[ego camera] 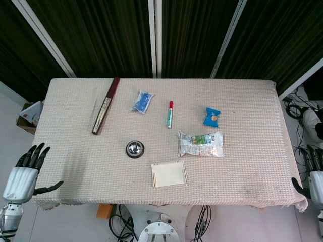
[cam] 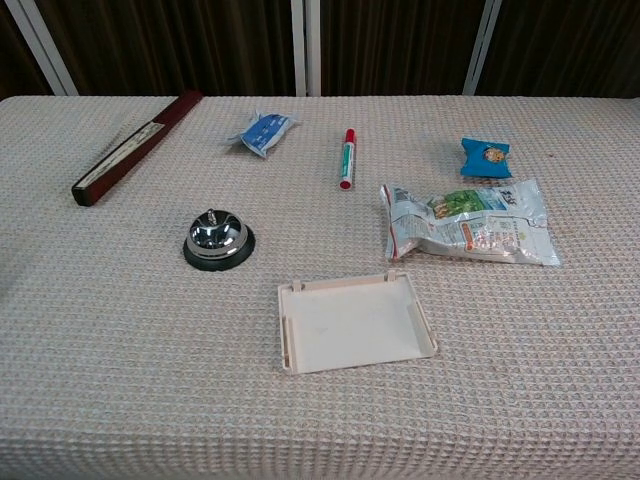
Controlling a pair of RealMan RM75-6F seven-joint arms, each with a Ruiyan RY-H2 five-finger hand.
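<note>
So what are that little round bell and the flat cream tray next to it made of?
The round silver bell looks like polished metal: its dome mirrors the room, and it sits on a dark base, possibly plastic. The flat cream rectangular tray seems to be matte moulded plastic, judging by its thin raised rim and small clips, though painted card cannot be excluded.
</note>
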